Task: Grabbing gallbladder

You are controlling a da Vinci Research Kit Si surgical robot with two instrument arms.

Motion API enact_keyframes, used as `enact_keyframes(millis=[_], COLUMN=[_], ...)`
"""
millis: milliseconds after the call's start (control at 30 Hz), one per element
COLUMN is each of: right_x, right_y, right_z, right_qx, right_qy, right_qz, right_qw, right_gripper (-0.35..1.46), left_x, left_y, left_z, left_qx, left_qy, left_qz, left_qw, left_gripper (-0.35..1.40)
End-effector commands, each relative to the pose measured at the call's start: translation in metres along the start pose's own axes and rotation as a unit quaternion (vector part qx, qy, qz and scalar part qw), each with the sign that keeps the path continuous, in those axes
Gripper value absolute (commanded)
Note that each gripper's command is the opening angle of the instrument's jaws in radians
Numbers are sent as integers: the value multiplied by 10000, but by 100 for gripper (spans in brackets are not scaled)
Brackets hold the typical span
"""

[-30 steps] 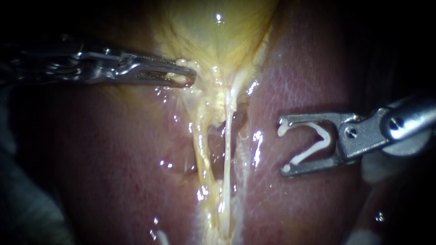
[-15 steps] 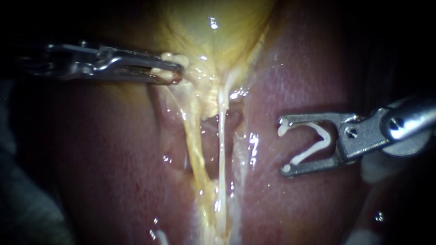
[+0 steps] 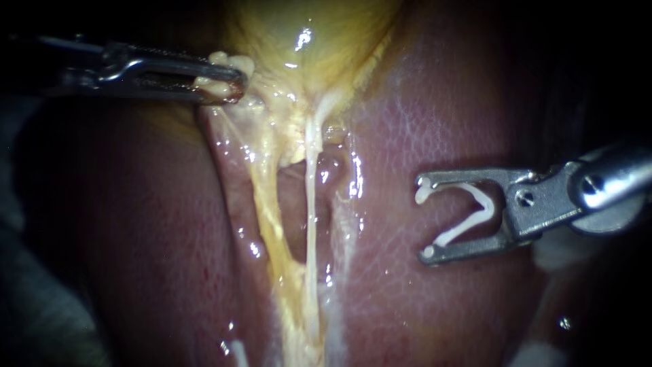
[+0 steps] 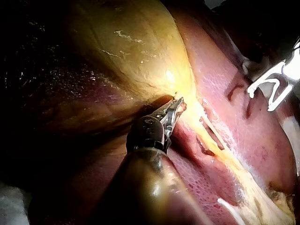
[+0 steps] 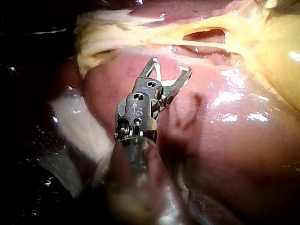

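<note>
Endoscope view: left instrument (image 3: pixel 224 85) jaws clamped on a pale fold at the gallbladder (image 3: pixel 319 34) neck, at 10 o'clock in view, shaft running off toward 9. Gallbladder body lies at about 2 o'clock from those jaws and fills 12. Its long axis runs roughly 12–6, tapering into two tubes (image 3: pixel 311 217) that run to 6 over the liver (image 3: pixel 421 122). Right instrument (image 3: pixel 424 219) sits at 3 o'clock, well apart from the gallbladder, jaws spread but both seated on a white clip (image 3: pixel 475 211), mouth facing 9 toward the tubes. Judgement: left is the nearer arm and has the grab. Next pull likely goes toward 10, across the long axis, to tension the tubes.
</note>
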State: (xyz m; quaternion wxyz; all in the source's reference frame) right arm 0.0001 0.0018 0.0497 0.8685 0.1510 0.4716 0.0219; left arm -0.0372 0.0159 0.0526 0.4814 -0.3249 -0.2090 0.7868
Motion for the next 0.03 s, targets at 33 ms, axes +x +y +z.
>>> enact_keyframes(millis=[33], right_x=[0], right_y=[0], right_z=[0], right_qx=[-1], right_qy=[0], right_qz=[1], right_qw=[10000], right_gripper=[50], left_x=[0], left_y=[0], left_z=[1], left_qx=[3], left_qy=[1], left_qz=[1], left_qw=[10000], left_gripper=[-35])
